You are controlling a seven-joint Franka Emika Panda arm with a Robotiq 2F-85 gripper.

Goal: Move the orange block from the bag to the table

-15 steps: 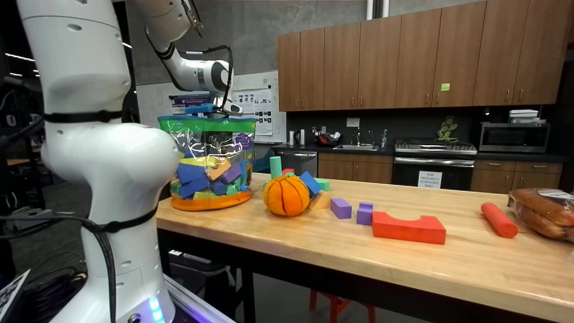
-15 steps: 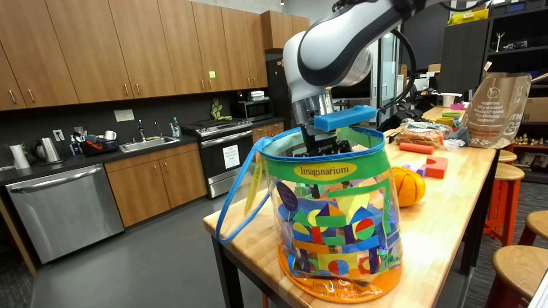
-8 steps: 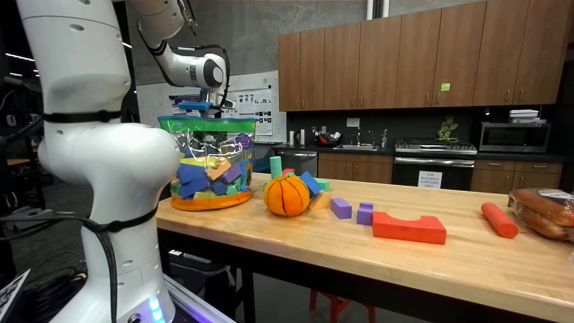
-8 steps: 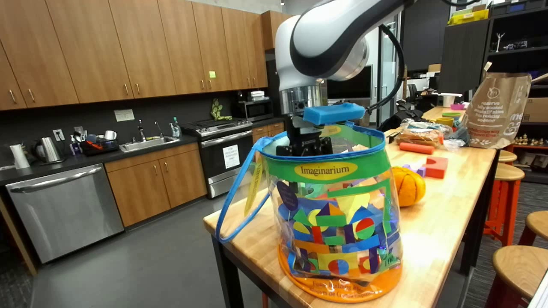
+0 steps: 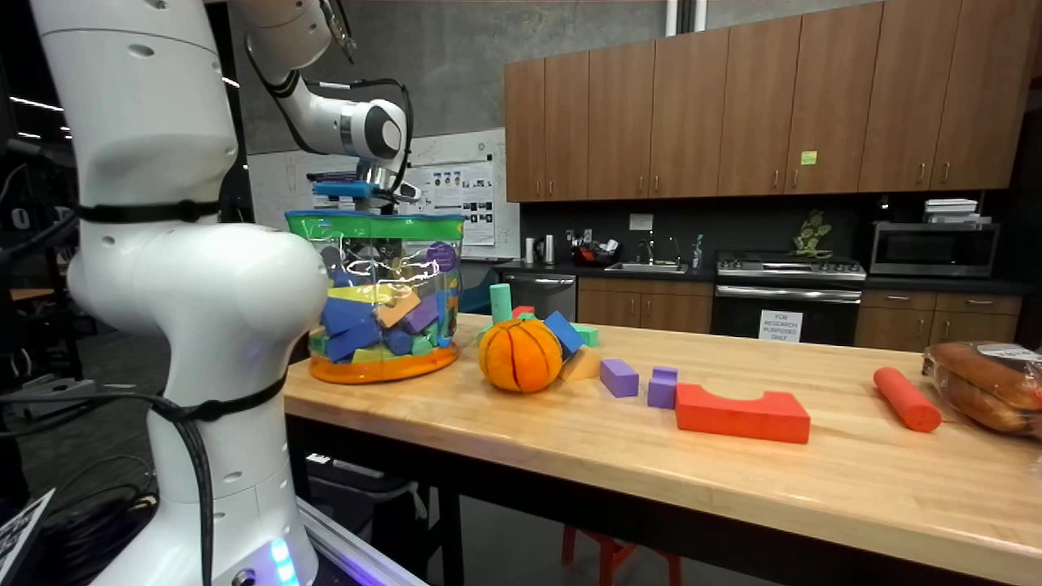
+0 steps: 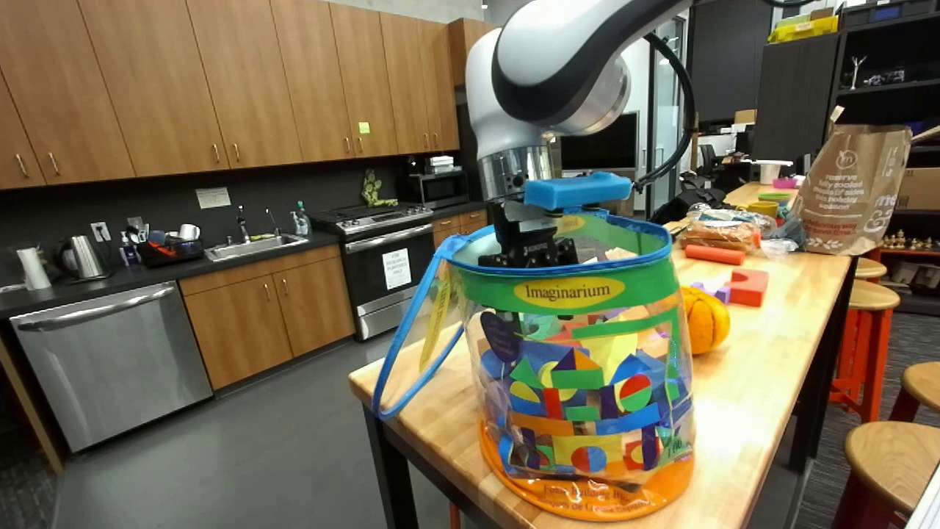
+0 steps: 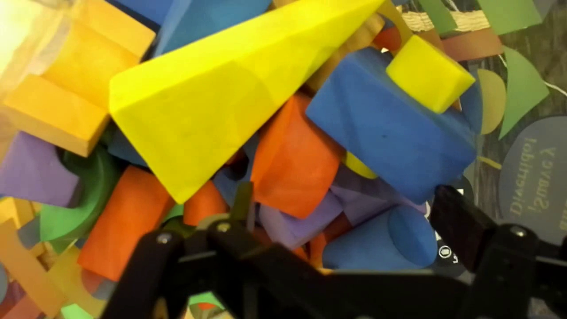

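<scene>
Swung to 9 o'cl., nothing held yet

Last sec.: gripper [image 7: 343,195] shifted toward 9 o'cl. in both exterior views. Now hangs at 9 o'cl. in mouth of the bag [image 6: 573,292], which got nudged toward 3 o'cl. in an exterior view; prob. gripper rubbing the wall, contact not visible.

Wrist view: jaws well apart, no block clamped btwn fingers [image 7: 463,228]. Clock from midpoint of fingertips: red-orange block [image 7: 297,164] near, at 10; blue block [image 7: 381,128] at 1; yellow block [image 7: 226,88] farther out, at 10; amber block [image 7: 57,113] well apart, 9 to 10. Bag's printed wall at 3, close to that side's finger.

Task's piece: in bag, unlifted. Red-orange block or amber block? Can't tell which is meant. Peach wedge [image 5: 580,364] on the table [image 5: 586,431], at 3 o'cl. of orange ball [image 5: 521,356], prob. not it.

Meaning: reads as re-aim, pre-grasp. Shift poss. favours red-orange, since amber lies opp. the printed wall. Next prob. small correction to 10, then descent. Risk: finger snags wall, drags bag. Grasp, lift, carry to table all to do.
</scene>
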